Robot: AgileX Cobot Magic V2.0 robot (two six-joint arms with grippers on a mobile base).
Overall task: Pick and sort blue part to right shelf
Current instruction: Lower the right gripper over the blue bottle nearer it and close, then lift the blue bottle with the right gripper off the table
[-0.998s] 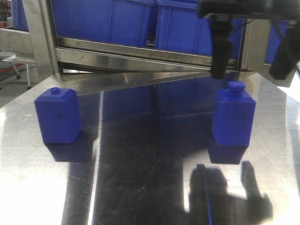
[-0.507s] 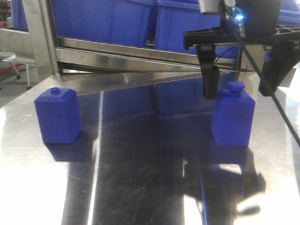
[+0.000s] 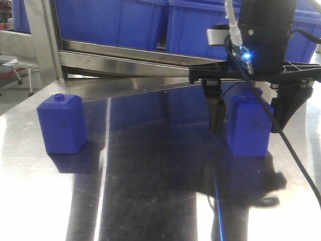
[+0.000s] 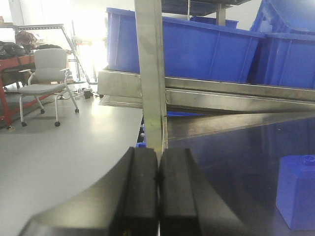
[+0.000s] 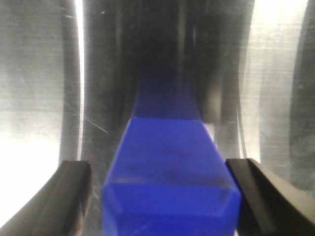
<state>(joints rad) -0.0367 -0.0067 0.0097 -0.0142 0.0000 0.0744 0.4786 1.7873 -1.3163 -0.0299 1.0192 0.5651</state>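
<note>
The blue part (image 3: 248, 129) stands upright on the steel table at the right, its cap partly in view below my right gripper's palm. My right gripper (image 3: 249, 118) is open and lowered over it, one finger on each side. In the right wrist view the blue part (image 5: 170, 172) fills the space between the fingers (image 5: 69, 196), with a small gap on the left and almost none on the right. My left gripper (image 4: 158, 177) is shut on nothing, off the table's left side. The right shelf (image 3: 135, 59) runs along the back with its steel front bar.
A similar blue block with a small round knob (image 3: 61, 124) stands at the table's left, also visible as a blue block (image 4: 298, 191) in the left wrist view. Blue bins (image 3: 110, 22) fill the rack. A steel post (image 4: 151, 73) rises ahead of the left gripper. An office chair (image 4: 47, 73) stands beyond.
My right gripper has come down from above the blue part until its open fingers straddle the body. The part and the other block have not moved.
</note>
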